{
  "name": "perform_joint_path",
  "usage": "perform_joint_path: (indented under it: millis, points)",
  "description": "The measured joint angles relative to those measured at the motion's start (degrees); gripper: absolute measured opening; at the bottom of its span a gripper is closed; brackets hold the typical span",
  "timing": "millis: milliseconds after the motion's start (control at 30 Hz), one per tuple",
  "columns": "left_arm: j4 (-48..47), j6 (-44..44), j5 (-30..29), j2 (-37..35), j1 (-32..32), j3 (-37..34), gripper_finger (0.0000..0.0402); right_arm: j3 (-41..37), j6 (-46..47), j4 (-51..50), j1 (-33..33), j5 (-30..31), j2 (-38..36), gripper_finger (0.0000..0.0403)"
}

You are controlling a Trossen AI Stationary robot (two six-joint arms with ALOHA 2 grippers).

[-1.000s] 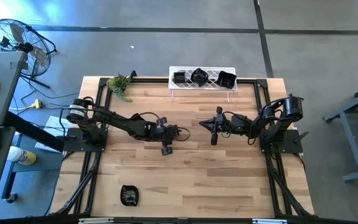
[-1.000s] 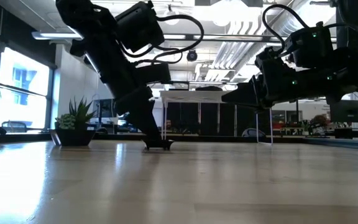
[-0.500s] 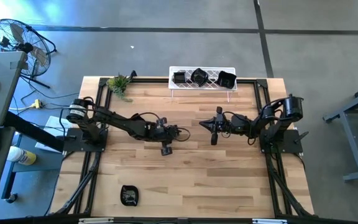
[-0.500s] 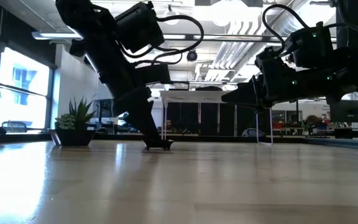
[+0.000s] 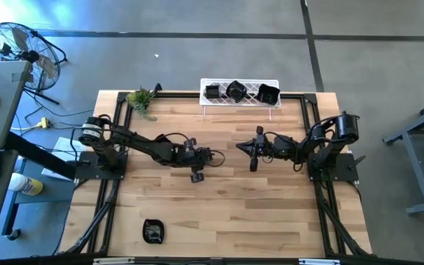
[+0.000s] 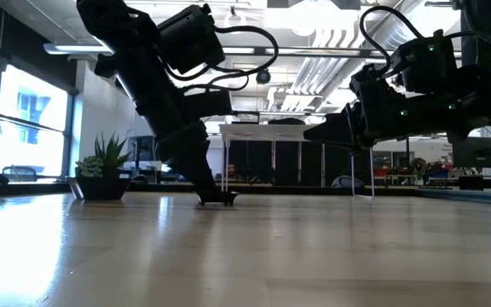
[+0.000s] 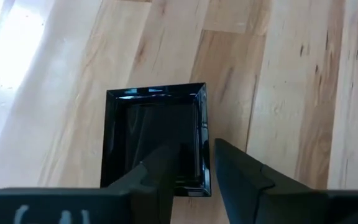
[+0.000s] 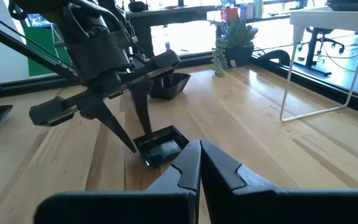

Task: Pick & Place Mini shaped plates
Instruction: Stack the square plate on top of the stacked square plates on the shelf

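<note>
A small square black plate [image 7: 157, 124] lies flat on the wooden table [image 5: 271, 206] near its middle, also visible as the plate [image 8: 161, 147]. My left gripper [image 7: 194, 146] slants down onto it, open. One finger [image 7: 163, 165] stands over the plate's hollow, the other [image 7: 232, 165] outside, with the plate's side rim between them. My right gripper [image 8: 199, 163] hovers level and shut with nothing in it, a little toward the table's right, pointing at the plate. Three more black plates [image 5: 235, 90] sit on the white rack [image 5: 250, 83] at the far edge. My left gripper straddles the square plate's side rim [image 7: 204, 134], one finger inside the hollow and one outside, slanting down from the table's left. A gap shows beside the rim, and I cannot tell whether either fingertip touches the plate. The plate lies flat on the table.
Another black plate [image 5: 152, 230] lies near the table's front left corner. A small green plant [image 5: 142, 98] stands at the far left corner. Black frame rails [image 5: 109, 199] run along the table's left and right sides. Bare wood lies between the arms and the front edge.
</note>
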Motion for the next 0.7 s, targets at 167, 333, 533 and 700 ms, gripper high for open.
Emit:
perform_joint_path:
  millis: [167, 333, 533, 700]
  points:
    - [0.5, 0.6, -0.1, 0.6, 0.0, 0.0, 0.0090, 0.0, 0.0, 0.0, 0.0, 0.0, 0.0, 0.0002]
    - [1.6, 1.6, 0.3, 1.8, 0.0, 0.0, 0.0057, 0.0, 0.0, 0.0, 0.0, 0.0, 0.0, 0.0005]
    - [1.5, 2.5, 1.8, 1.9, 0.0, 0.0, 0.0017, 0.0, 0.0, 0.1, 0.0, 0.0, 0.0, 0.0003]
    - [0.7, 4.5, 1.8, -1.4, 0.0, 0.1, 0.0003, 0.0, 0.0, 0.1, 0.0, 0.0, 0.0, 0.0004]
